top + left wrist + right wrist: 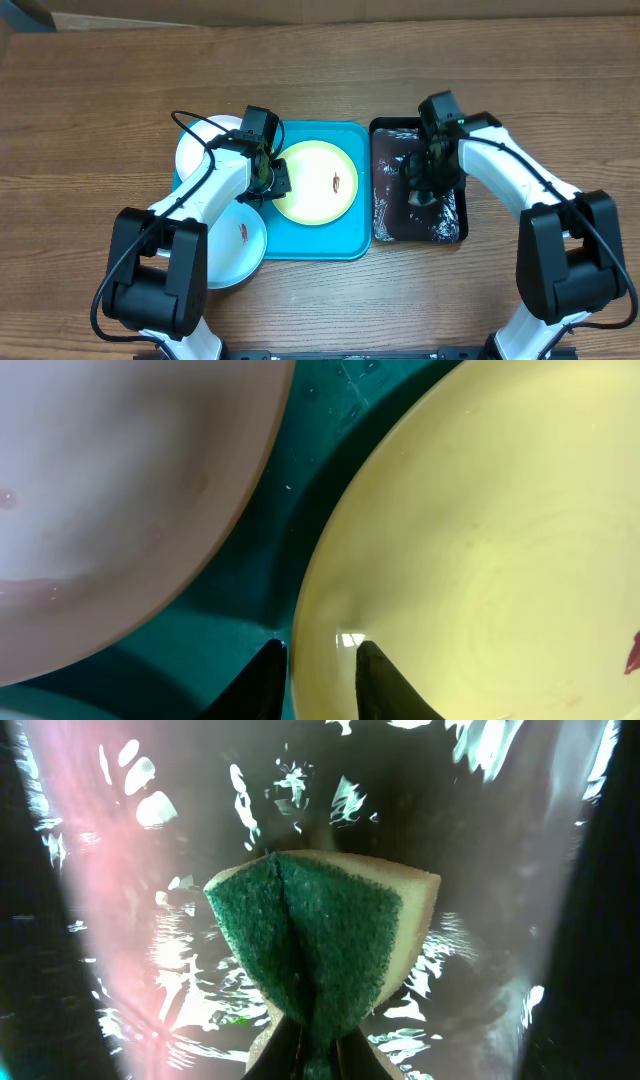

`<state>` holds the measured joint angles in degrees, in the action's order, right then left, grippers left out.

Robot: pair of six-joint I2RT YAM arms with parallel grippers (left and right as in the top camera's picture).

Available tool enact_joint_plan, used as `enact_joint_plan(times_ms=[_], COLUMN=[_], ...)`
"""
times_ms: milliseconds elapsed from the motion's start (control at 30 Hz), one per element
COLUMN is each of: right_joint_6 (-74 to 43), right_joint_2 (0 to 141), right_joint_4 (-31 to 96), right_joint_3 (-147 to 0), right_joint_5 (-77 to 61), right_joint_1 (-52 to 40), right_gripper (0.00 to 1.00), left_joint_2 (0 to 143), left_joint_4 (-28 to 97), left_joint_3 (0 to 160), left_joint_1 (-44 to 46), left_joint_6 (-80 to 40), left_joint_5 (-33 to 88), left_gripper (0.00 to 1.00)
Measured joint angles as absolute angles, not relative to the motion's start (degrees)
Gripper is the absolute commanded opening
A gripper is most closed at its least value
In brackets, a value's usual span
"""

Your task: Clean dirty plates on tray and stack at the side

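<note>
Lime-rimmed plate (315, 182): lies flat in the right half of the turquoise tray (345, 245); a small red-brown smear (337, 183) sits just right of its centre.
Left gripper (320, 660): narrowed onto the lime-rimmed plate's left rim, one finger (262, 685) outside over the tray floor and the other on the plate's inner face.
White plate (200, 145): at the tray's far-left corner, overlapping its edge, just beside the lime-rimmed plate; the two do not touch.
Pale blue plate (240, 245): at the tray's near-left corner, overlapping its edge, with a red-brown mark on its face.
Tray contents: the lime-rimmed plate wholly inside; the other two only partly over it.
Right gripper (310, 1045): pressed together on a green sponge (320, 940), which is folded along its middle, yellow backing showing at its right edge.
Black tray (455, 225): touches the turquoise tray's right side; glossy and wet-looking, with the sponge over it.
Table (100, 80): wood-grain, under both trays.
</note>
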<state>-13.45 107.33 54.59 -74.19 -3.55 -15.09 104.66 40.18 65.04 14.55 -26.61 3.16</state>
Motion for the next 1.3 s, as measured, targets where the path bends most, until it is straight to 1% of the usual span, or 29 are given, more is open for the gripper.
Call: enact_joint_plan(times_ms=[67, 167, 367, 567, 600, 633, 667, 967, 1067, 1133, 1200, 1300], right_joint_6=[-13.47, -13.5, -13.45, -13.41, -13.45, -13.43, -13.45, -13.43, -13.45, -13.43, -13.43, -13.43], right_joint_2=[107.33, 107.33, 107.33, 107.33, 107.33, 107.33, 107.33, 107.33, 107.33, 107.33, 107.33, 107.33], right_joint_4=[56.12, 58.26, 59.59, 59.57, 59.59, 59.59, 59.57, 61.47, 64.16, 64.62, 64.58, 64.62], right_joint_3=[-76.73, -79.77, -80.58, -80.58, -80.58, -80.58, -80.58, -81.19, -83.37, -84.73, -85.8, -86.35], right_joint_5=[-3.2, -2.57, -2.15, -2.09, -2.11, -2.11, -2.09, -2.11, -2.13, -2.11, -2.09, -2.09], right_joint_1=[-15.09, -15.09, -15.09, -15.09, -15.09, -15.09, -15.09, -15.09, -15.09, -15.11, -15.16, -15.18], right_gripper=[0.04, 0.04, 0.04, 0.04, 0.04, 0.04, 0.04, 0.04, 0.04, 0.04, 0.04, 0.04], left_joint_2=[104.66, 104.66, 104.66, 104.66, 104.66, 104.66, 104.68, 104.71, 104.71, 104.77, 104.92, 105.03], left_joint_4=[40.27, 40.27, 40.29, 40.27, 40.27, 40.27, 40.27, 40.38, 40.84, 41.06, 41.15, 40.69], left_joint_3=[65.04, 65.04, 65.04, 65.04, 65.04, 65.04, 65.04, 65.06, 65.1, 65.19, 65.63, 66.61], left_joint_1=[14.55, 14.55, 14.55, 14.55, 14.55, 14.55, 14.55, 14.55, 14.55, 14.55, 14.48, 14.02], left_joint_6=[-26.65, -26.57, -26.57, -26.57, -26.57, -26.59, -26.61, -26.46, -26.35, -26.44, -26.44, -26.44], left_joint_5=[3.07, 2.85, 2.72, 2.72, 2.72, 2.7, 2.7, 2.85, 3.7, 3.97, 4.01, 4.01], left_gripper=[0.19, 0.18, 0.14, 0.14, 0.11, 0.06, 0.04, 0.04, 0.13, 0.15, 0.15, 0.1])
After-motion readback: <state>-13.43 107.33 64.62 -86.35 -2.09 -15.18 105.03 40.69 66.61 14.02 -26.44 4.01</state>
